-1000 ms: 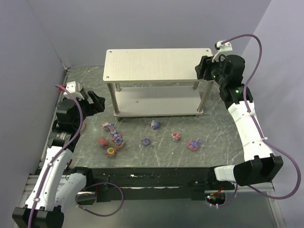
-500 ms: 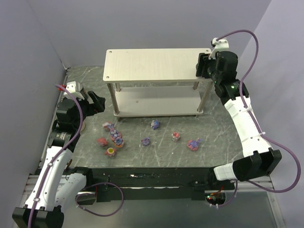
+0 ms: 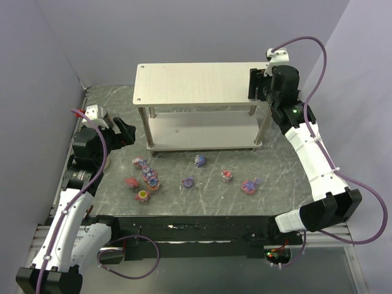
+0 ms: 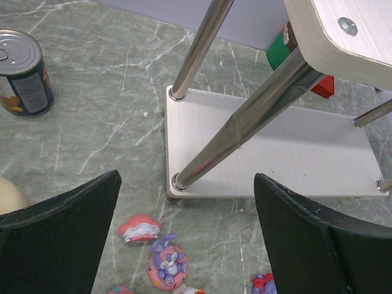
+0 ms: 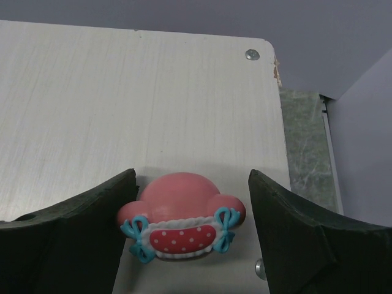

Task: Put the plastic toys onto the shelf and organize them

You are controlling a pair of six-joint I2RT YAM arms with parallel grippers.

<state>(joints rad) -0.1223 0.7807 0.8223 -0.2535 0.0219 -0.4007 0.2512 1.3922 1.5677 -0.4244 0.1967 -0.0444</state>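
Seems to be drop-off time for the pink hooded plastic toy [image 5: 180,214]: sat flat on the top board of the pale wood-grain two-tier shelf [image 5: 122,92], dead between the fingers of the right claw [image 5: 191,174]. Jaws apart about toy-wide, with a sliver of board showing on one side. Best to open wider, then lift straight up to avoid dragging it toward the board corner just beside. Reaching high and far with that arm, wrist tipped down. Left claw [image 4: 187,177] gaping wide, holding nothing, high over the counter [image 4: 92,110].
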